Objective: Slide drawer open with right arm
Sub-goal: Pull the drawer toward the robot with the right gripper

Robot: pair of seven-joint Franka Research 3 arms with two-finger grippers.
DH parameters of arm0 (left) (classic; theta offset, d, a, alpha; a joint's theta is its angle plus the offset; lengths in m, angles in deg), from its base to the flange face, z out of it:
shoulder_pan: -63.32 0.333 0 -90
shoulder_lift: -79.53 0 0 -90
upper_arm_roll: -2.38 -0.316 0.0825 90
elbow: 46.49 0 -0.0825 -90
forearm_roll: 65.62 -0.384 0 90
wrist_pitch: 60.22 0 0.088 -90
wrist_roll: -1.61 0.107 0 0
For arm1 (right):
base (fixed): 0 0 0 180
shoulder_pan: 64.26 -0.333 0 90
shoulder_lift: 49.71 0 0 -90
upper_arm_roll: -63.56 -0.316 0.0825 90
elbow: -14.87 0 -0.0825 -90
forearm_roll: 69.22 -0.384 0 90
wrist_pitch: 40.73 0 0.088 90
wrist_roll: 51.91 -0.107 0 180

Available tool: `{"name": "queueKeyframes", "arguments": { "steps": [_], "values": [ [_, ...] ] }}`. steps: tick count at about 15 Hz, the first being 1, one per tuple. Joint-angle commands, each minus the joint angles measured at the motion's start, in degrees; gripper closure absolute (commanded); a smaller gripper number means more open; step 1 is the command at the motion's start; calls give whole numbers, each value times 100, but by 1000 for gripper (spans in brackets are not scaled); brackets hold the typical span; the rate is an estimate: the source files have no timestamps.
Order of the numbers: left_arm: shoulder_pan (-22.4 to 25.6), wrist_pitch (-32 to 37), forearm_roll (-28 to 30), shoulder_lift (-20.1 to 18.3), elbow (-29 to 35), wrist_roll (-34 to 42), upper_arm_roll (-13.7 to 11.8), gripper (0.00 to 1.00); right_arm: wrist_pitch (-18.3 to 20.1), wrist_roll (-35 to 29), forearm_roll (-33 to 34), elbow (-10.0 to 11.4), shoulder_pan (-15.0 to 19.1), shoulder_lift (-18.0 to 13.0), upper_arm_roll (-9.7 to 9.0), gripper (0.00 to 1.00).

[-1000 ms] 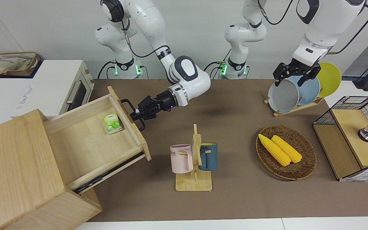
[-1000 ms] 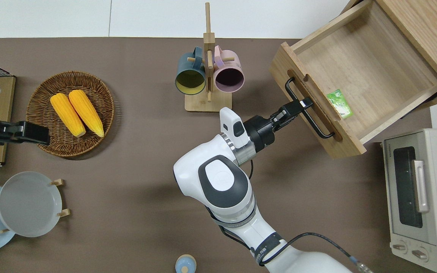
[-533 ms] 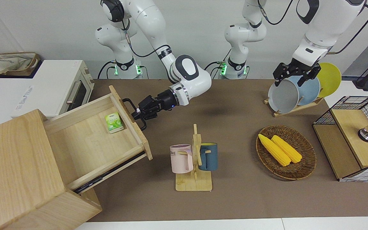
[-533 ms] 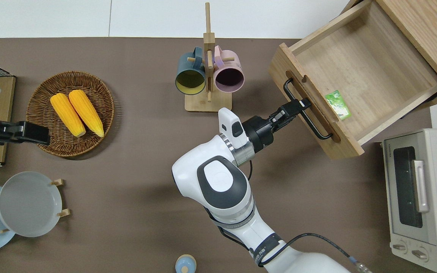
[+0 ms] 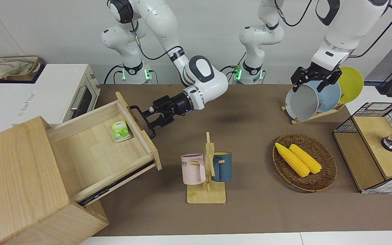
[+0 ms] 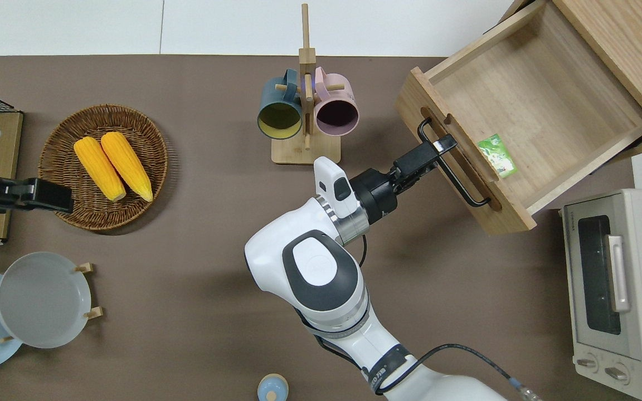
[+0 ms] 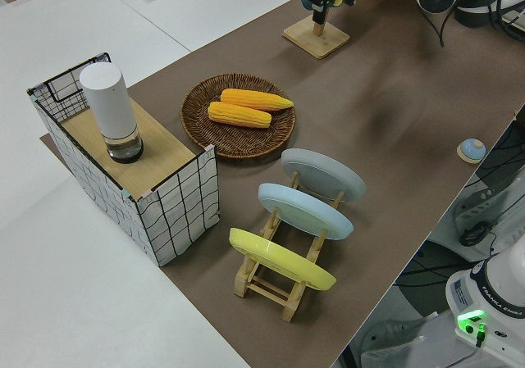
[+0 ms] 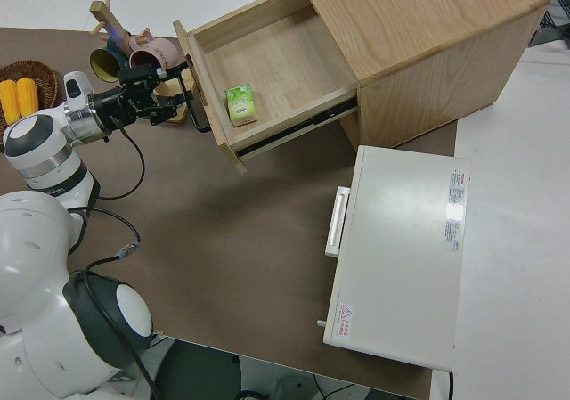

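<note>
— Drawer (image 5: pixel 94 149) position?
— Pulled well out of the wooden box (image 5: pixel 19 183); a green packet (image 5: pixel 120 131) lies inside.
— Right tool (image 5: pixel 147 117)?
— Fingers spread, straddling the black handle (image 5: pixel 142 119), not clamped. Left arm parked.

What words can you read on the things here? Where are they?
"ME": end of a word on the pink mug; the rest is hidden.
Toaster oven: brand line and red warning sticker, too small to read.
Green packet in the drawer: print too small to read.
</note>
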Motion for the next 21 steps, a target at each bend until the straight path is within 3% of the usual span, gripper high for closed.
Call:
{"name": "queueKeyframes", "arguments": {
  "steps": [1,5,9,11,12,15,18,21],
  "values": [
    [31,113,-98,65,-149,56,40,7,62,-123,-271,-34,-144,-21,17,17],
    [31,113,-98,65,-149,56,40,7,264,-282,-649,-130,-337,-21,17,15],
    [31,113,-98,65,-149,56,40,7,370,-256,-1782,-753,-645,-109,-1,15],
    [31,113,-98,65,-140,56,40,7,326,-230,-2082,-930,-637,-206,-96,17],
    [31,113,-98,65,-149,56,40,7,317,-221,-2231,-1053,-593,-232,-184,15],
    [31,113,-98,65,-140,56,40,7,282,-168,-2670,-1325,-549,-355,-194,15],
    [31,113,-98,65,-149,56,40,7,238,-72,-3154,-1414,-383,-548,-203,17],
    [31,113,-98,65,-140,56,40,7,-191,279,-3979,-1423,47,-916,-194,17]
  ]
}}
